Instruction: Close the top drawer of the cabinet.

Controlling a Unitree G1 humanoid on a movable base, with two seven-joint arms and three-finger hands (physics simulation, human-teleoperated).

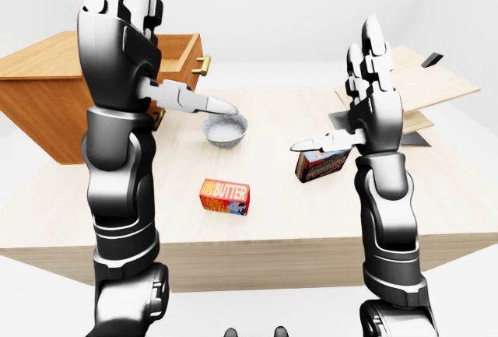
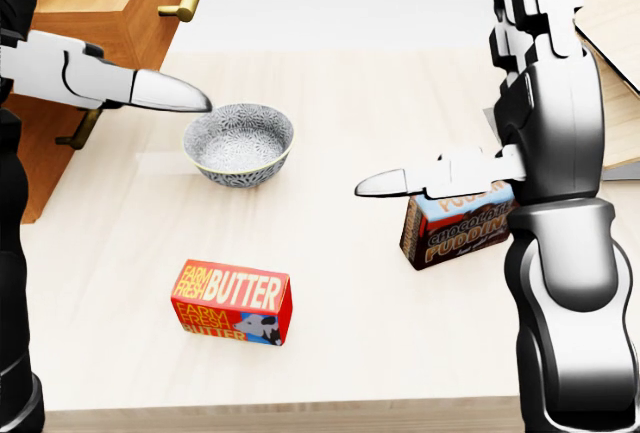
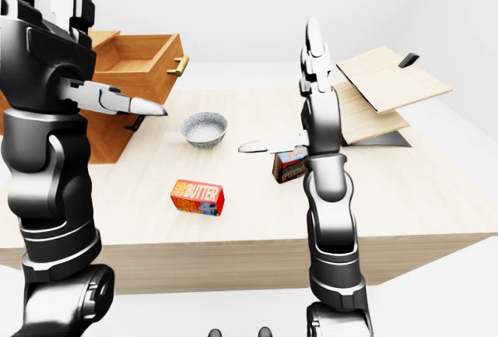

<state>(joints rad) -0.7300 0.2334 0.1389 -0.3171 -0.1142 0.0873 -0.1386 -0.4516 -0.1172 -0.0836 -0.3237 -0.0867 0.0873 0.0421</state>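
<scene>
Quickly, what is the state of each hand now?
Left hand: open, holding nothing.
Right hand: open, holding nothing.

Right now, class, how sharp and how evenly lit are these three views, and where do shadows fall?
Head view: crisp, flat light, a soft shadow under the bowl. Left-eye view: sharp, with a dark shadow beneath the tilted boards. Right-eye view: no blur; the left hand is shaded dark.
</scene>
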